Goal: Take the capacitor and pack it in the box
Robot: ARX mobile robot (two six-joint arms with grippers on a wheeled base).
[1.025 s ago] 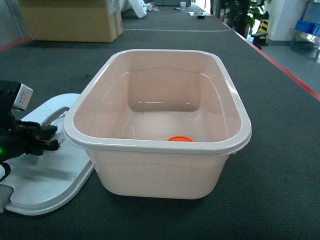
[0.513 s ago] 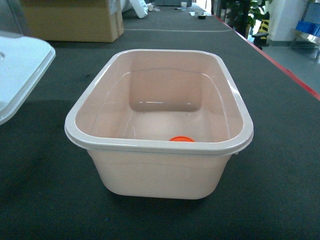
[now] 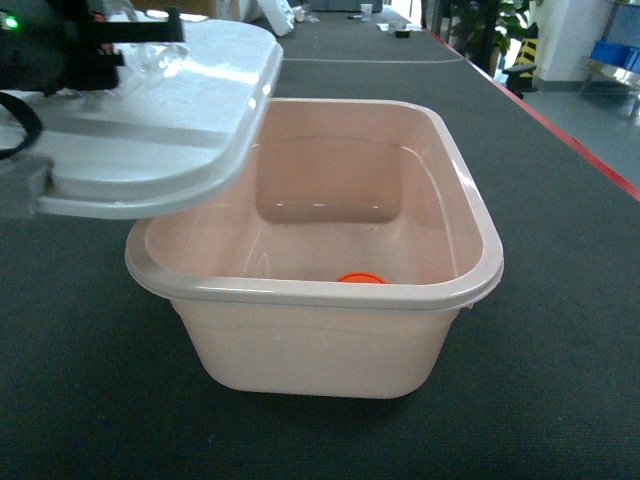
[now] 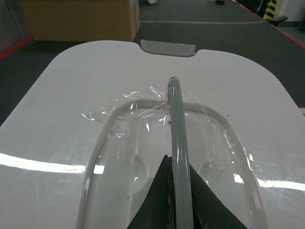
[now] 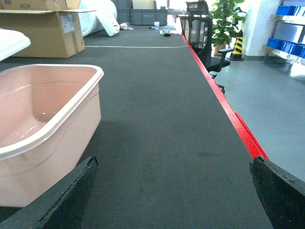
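The left gripper is clamped on the grey handle of the white lid, holding the lid in the air, tilted, over the box's left rear corner. The pink box stands open on the dark mat, with an orange capacitor on its floor near the front wall. The right gripper is spread wide, holding nothing, just right of the box.

dark grey mat | red edge strip | cardboard carton | potted plant | blue bins
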